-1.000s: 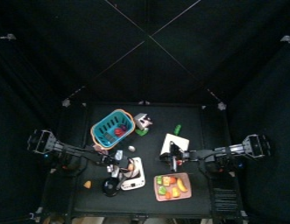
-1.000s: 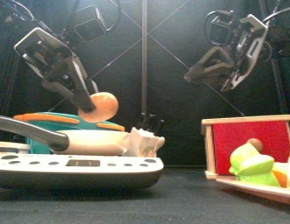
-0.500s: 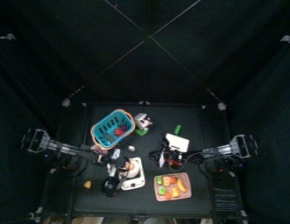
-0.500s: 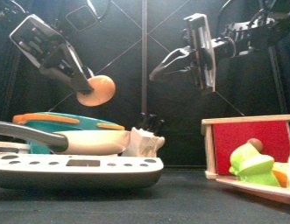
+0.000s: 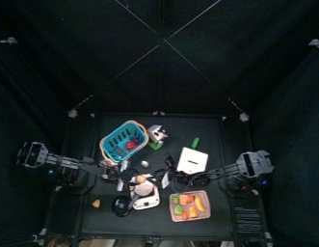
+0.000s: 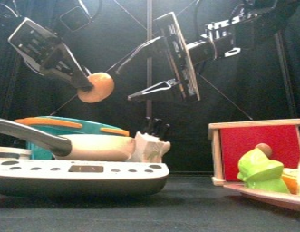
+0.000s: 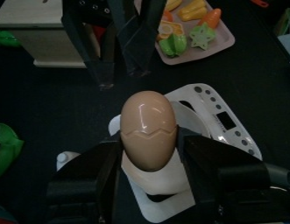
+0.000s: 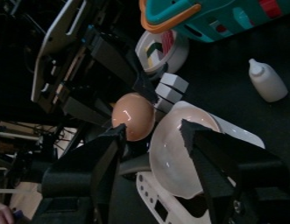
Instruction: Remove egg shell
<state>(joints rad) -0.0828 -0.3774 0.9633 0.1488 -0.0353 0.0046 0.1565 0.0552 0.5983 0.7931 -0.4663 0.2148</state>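
Nearest the front edge, a white kitchen scale with a row of dark buttons [image 6: 80, 170] lies low across the left of the table, and a pink tray of bright toy vegetables [image 6: 271, 174] sits at the right with a red wooden box [image 6: 258, 145] just behind it. These have not moved since the earlier frames. Behind the scale lies a teal and orange basket [image 6: 67, 136].

Above the scale, the left gripper [image 7: 151, 166] holds a tan plastic egg with a zigzag crack line around its middle [image 7: 151, 128], its jaws spread wide around the egg's sides. In the left wrist view the egg's long axis runs straight out along the jaws, the rounded tip pointing away from the wrist. In the front view the egg [image 6: 98, 86] hangs well above the table at about the height it had half a second ago, slightly higher than a second ago.

The right gripper [image 6: 160, 70] has changed most: a second ago it hung at the upper right, half a second ago it had come toward the middle, and now its jaws stand wide apart just beside the egg, not touching it. In the right wrist view the open jaws frame the egg [image 8: 134, 115].

Farther back, a small white bottle [image 8: 267, 79] stands on the black table [image 6: 188, 204].
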